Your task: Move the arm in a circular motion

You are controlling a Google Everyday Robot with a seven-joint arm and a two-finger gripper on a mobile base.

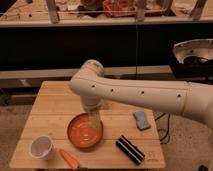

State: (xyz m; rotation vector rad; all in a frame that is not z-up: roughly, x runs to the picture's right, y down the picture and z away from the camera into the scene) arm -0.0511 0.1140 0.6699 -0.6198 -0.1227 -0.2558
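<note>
Finds a large glossy white arm [140, 96] entering from the right edge and crossing above a wooden worktop [50, 107]. Notes its rounded elbow over the middle of the worktop, toward the back, with small dark dots along the tube. Notes a short segment turning straight down from that elbow, ending in a yellowish tip. Places the gripper [95, 125] at that tip, over an orange bowl [71, 134], at the bowl's right half. Cannot tell how wide the gripper stands, nor whether it touches the bowl or holds anything.

Records the bowl at front centre of the worktop. Records a white cup [41, 147] at the front left corner, with an orange carrot [69, 158] between cup and bowl near the front edge. Records a black ridged block [130, 149] lying slantwise right of the bowl, and a blue sponge [142, 120] behind it, under the arm.
</note>
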